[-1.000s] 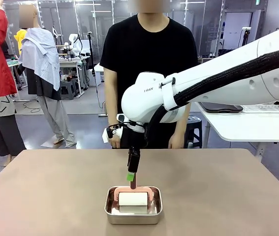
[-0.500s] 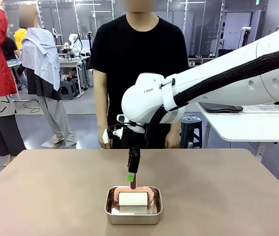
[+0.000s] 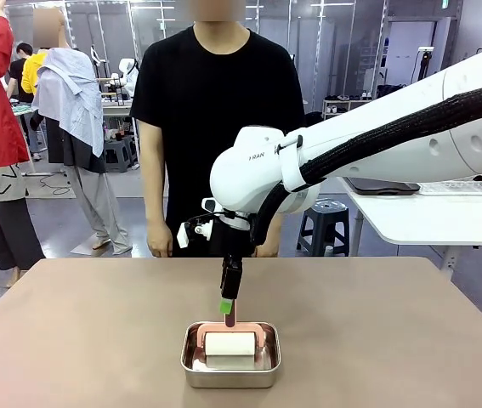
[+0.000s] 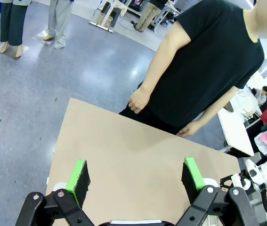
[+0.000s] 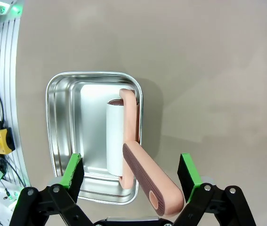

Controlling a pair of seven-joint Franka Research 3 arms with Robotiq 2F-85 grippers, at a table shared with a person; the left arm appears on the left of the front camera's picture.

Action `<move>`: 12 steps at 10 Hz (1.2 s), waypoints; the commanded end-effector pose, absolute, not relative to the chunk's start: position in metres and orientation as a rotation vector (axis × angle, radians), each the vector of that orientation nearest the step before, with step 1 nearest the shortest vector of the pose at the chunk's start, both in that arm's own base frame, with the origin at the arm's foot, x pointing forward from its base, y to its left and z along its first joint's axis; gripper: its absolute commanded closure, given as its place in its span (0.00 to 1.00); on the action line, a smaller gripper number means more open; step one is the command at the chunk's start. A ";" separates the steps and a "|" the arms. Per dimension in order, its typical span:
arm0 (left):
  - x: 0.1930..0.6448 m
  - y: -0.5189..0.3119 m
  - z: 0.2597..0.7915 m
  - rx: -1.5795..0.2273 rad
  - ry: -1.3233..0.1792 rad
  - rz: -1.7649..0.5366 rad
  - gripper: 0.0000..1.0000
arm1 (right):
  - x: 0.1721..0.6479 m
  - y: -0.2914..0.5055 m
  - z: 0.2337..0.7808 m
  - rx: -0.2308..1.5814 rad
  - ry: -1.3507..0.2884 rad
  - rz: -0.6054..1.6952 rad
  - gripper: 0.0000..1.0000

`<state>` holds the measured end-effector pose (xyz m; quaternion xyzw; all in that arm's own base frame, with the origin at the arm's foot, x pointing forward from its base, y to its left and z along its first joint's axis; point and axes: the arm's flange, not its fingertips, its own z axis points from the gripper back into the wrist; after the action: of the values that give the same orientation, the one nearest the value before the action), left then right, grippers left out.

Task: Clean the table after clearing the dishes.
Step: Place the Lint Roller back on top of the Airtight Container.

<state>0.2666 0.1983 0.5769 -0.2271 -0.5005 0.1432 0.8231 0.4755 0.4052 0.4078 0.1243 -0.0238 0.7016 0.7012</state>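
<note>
A: Taupe surface (image 3: 70,331), matte, plain from edge to edge. Item one: steel pan (image 3: 230,356), rectangular, near the middle of the near edge. Item two: lint roller (image 3: 230,343), white drum, pink handle, lying in the pan with the handle angled up over the rim. No plates, trays or cutlery anywhere on the top.

B: So the dishes look already cleared. Status of the cleaning itself?

A: Judged not begun. The roller sits in its pan, ungripped. Right gripper (image 3: 227,306) hangs just above the handle; in the right wrist view the fingers (image 5: 74,170) stand wide on either side of it, touching nothing. Remaining, by my reading: close on the handle, lift the roller out, run it over the top.

B: Left gripper?

A: Left gripper (image 4: 135,175), fingers spread wide, nothing between them, aimed across bare taupe toward the far edge, where a person (image 3: 215,110) in a black shirt stands with arms down.

B: Entries you cannot complete?

A: Whether the top carries crumbs or marks: too fine to tell. A bit of the pan's rim is cut off behind the right gripper's finger in the wrist view. The surface's left and right edges run out of the front view.
</note>
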 end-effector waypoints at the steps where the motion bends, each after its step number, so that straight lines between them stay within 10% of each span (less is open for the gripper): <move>1: 0.267 0.197 0.577 -0.484 -1.073 0.315 0.00 | 0.483 0.391 0.446 0.368 -0.161 1.445 0.00; 5: 0.267 0.197 0.577 -0.484 -1.073 0.315 0.00 | 0.493 0.234 0.543 0.935 -0.599 0.693 0.00; 12: 0.267 0.197 0.577 -0.484 -1.073 0.315 0.00 | 0.366 -0.087 0.605 1.012 -0.872 -0.372 0.00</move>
<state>0.2666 0.1980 0.5769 -0.2270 -0.5004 0.1430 0.8232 0.3825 -0.0935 0.5958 0.4786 -0.3405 -0.0586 0.8072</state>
